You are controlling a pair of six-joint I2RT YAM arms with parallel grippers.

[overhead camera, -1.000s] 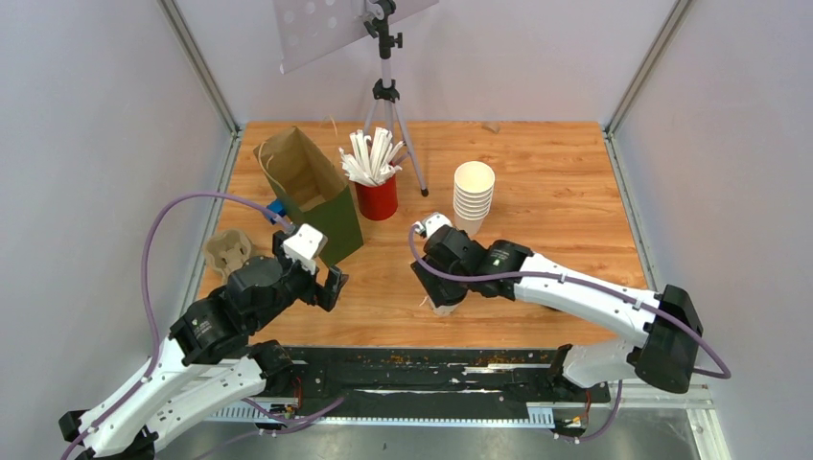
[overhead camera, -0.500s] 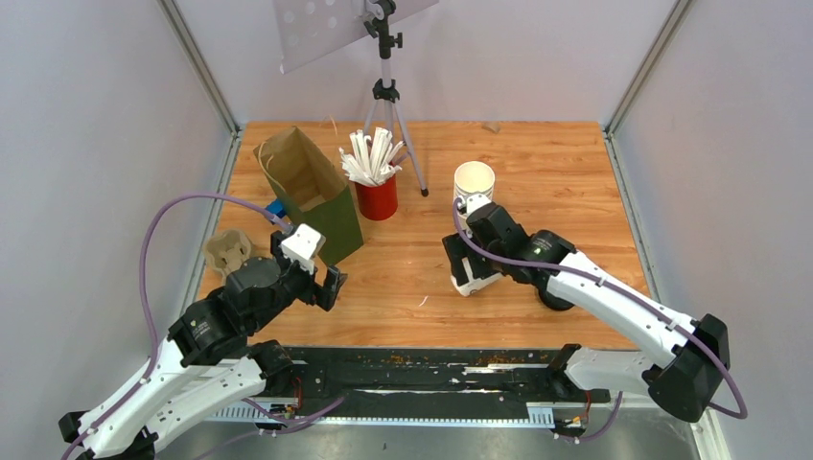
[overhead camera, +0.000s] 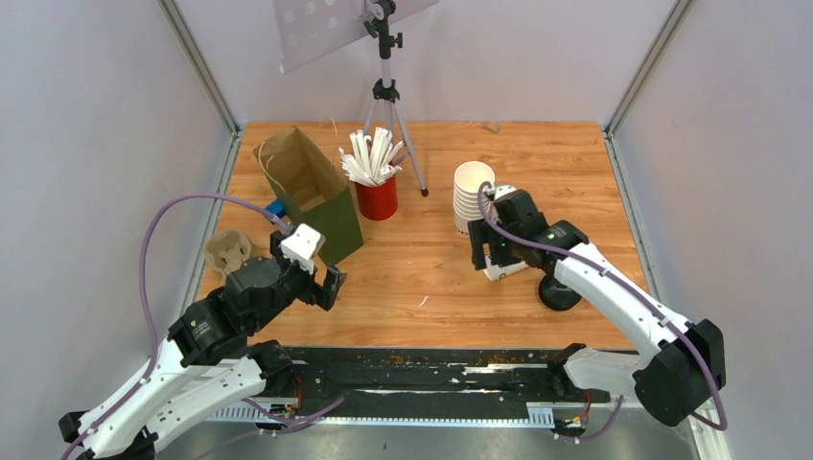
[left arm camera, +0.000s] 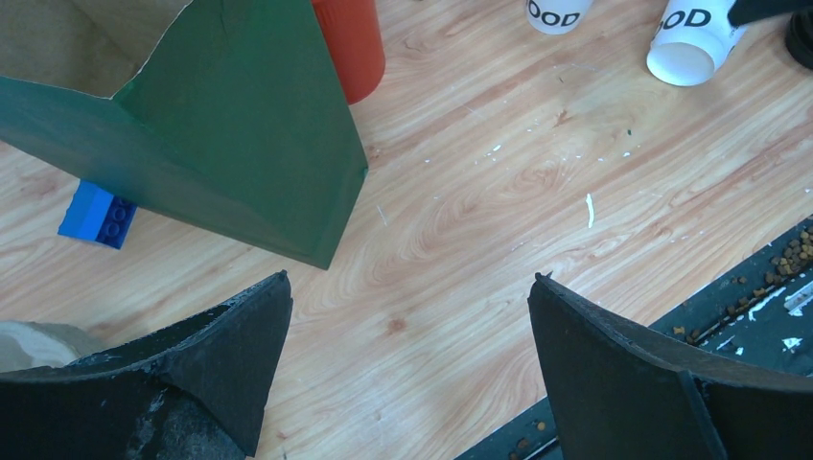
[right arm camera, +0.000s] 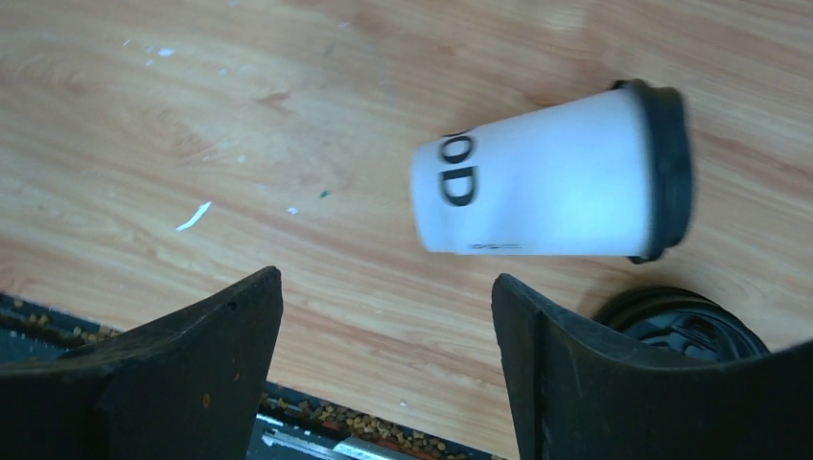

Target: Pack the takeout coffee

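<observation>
Top cam: the lidded takeout coffee cup (overhead camera: pixel 502 271) is right by my right end effector (overhead camera: pixel 487 253), near the stack of plain cups (overhead camera: pixel 472 196). The open paper bag (overhead camera: pixel 309 187) is well off to the left.

Left wrist: left end effector (left arm camera: pixel 407 287) is wide open and empty, facing the bag's corner.

Right wrist: jaws spread wide, nothing gripped. The cup is just ahead, with a loose black lid (right arm camera: pixel 683 326) beside it.

Looks like the pickup step. Next I'd close gently on the cup body, then carry it bagward.

The small tapered white paper cup (right arm camera: pixel 537 187) looked matt, its round black plastic lid (right arm camera: pixel 669 172) smooth; the wood-grain table (right arm camera: pixel 240 105) had a light sheen.
</observation>
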